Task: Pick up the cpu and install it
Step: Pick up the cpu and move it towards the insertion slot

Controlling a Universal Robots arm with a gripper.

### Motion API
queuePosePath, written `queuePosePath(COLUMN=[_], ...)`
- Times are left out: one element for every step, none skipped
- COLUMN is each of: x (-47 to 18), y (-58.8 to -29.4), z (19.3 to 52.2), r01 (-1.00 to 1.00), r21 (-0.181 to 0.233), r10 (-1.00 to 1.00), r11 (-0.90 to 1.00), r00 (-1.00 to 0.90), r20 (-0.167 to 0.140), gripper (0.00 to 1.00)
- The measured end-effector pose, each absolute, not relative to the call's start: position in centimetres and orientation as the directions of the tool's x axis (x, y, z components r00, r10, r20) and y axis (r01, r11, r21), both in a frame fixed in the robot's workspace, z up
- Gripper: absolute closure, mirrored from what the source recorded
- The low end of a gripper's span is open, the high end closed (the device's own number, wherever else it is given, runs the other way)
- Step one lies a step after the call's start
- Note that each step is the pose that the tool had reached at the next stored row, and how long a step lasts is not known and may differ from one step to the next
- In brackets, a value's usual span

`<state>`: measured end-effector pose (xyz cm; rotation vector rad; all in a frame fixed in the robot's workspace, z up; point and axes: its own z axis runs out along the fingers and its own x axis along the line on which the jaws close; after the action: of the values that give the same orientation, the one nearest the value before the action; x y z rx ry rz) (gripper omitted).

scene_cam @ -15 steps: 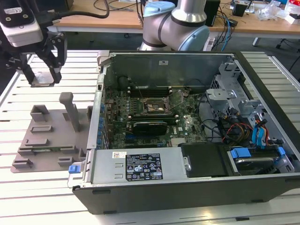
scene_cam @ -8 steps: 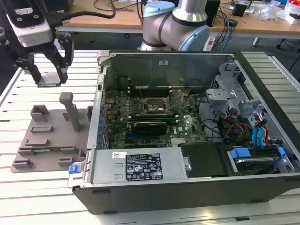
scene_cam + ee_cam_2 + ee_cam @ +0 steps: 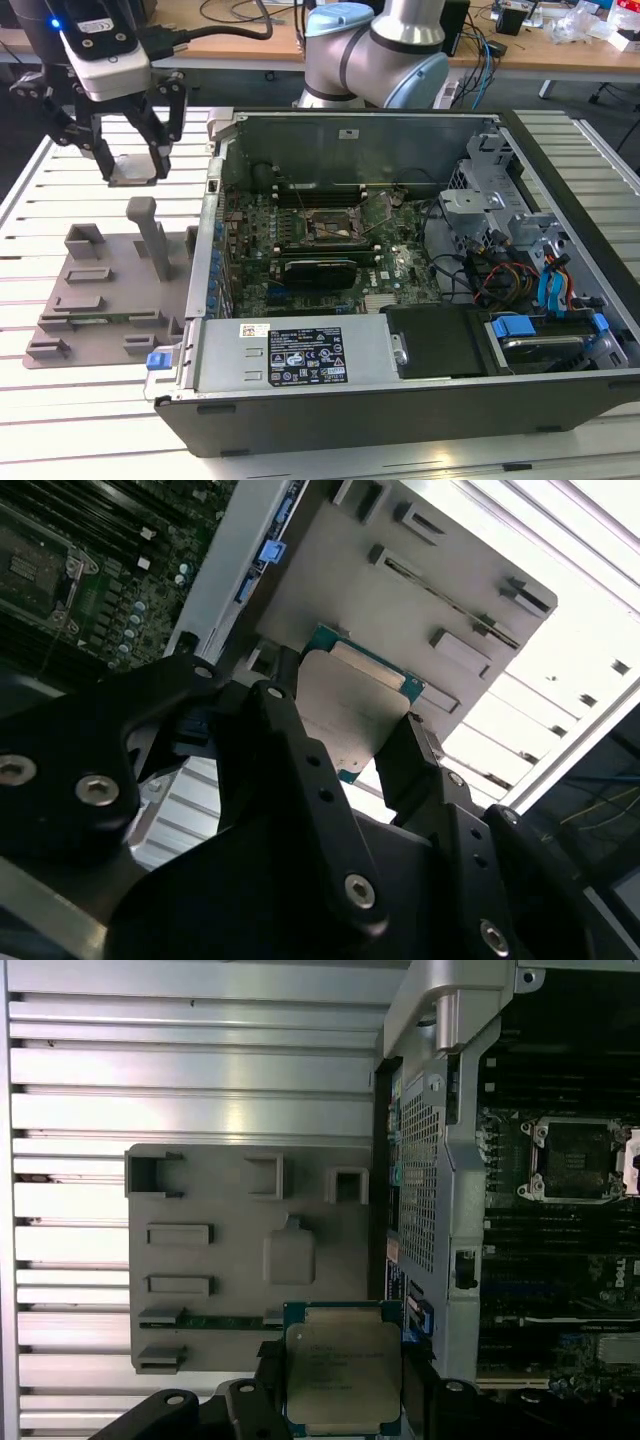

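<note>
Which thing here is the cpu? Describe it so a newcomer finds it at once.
To the exterior view's left of the open computer case, a grey tray lies on the slatted table, with the gripper above it. The cpu is the flat square clamped between its fingers: silver-grey metal top, thin green edge, unlike the dark socket frame inside the case.

Silver-topped cpu (teal-edged), flat, aloft

The gripper is held at ten o'clock in the exterior view, pointed down, closed on the cpu.
</note>
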<state>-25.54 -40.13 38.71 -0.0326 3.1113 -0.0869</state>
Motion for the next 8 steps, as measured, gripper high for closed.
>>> queuePosePath(x=[-25.3,-25.2,-25.0,-24.8,-24.5,-24.2,-24.1,-24.0], y=[-40.1,-40.1,-40.1,-40.1,-40.1,-40.1,-40.1,-40.1], z=[38.7,38.7,38.7,38.7,38.7,38.7,38.7,38.7], r01=[-0.02,-0.02,-0.02,-0.02,-0.02,-0.02,-0.02,-0.02], r21=[-0.056,-0.057,-0.057,-0.057,-0.058,-0.058,-0.059,-0.059], r10=[-0.022,-0.022,-0.022,-0.022,-0.022,-0.022,-0.022,-0.022], r11=[0.998,0.998,0.998,0.998,0.998,0.998,0.998,0.998], r00=[-0.999,-0.999,-0.999,-0.999,-0.999,-0.999,-0.999,-0.999], r20=[-0.028,-0.028,-0.028,-0.028,-0.028,-0.028,-0.028,-0.028], gripper=[0.45,0.45,0.45,0.45,0.45,0.45,0.45,0.45])
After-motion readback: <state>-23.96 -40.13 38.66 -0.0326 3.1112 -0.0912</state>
